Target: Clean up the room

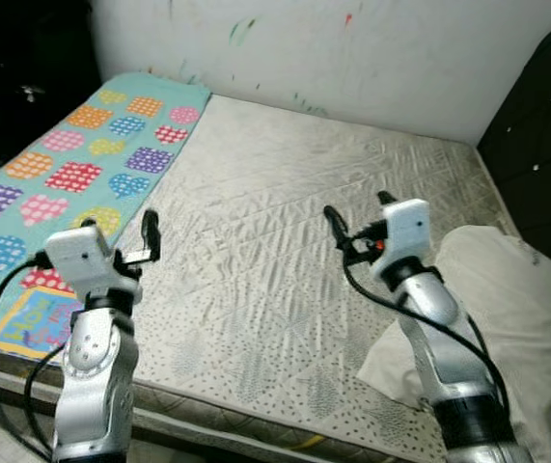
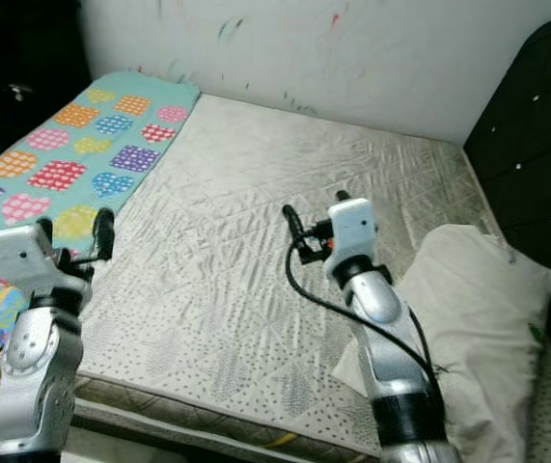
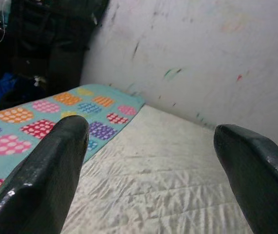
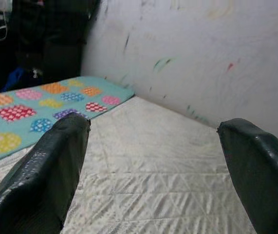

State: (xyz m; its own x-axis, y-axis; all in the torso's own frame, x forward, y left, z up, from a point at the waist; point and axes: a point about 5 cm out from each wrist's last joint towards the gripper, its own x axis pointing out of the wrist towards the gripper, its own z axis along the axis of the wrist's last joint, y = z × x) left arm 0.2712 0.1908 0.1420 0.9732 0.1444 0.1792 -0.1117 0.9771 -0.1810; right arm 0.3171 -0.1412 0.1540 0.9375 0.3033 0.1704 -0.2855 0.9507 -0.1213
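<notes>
Since both grippers hang empty over the bare mattress (image 1: 285, 222), your job now is to choose one thing to tidy and commit one arm to it. The pillow (image 1: 507, 318) looks the likeliest candidate: it lies crumpled at the robot's right edge of the bed, beside the dark headboard (image 1: 536, 116), with a corner drooping toward the near edge.

Use the right gripper (image 1: 357, 217) for it. Its fingers stand wide apart, as the right wrist view shows, so it is ready to take cloth. It hovers above the quilted surface, pointing toward the wall (image 1: 352, 48), with the pillow just beside and behind its forearm. You will have to turn the wrist to the right and draw back before lowering. Take a thick fold of the pillow near its middle, not the thin drooping corner, which would probably slip or drag.

The left gripper (image 1: 121, 227) is spread open as well and sits at the edge of the turquoise blanket (image 1: 72, 174), which lies flat along the left side of the bed. The blanket's near end is right under that arm. Keep the arm still, well apart from the pillow, so its cable does not catch the blanket.
</notes>
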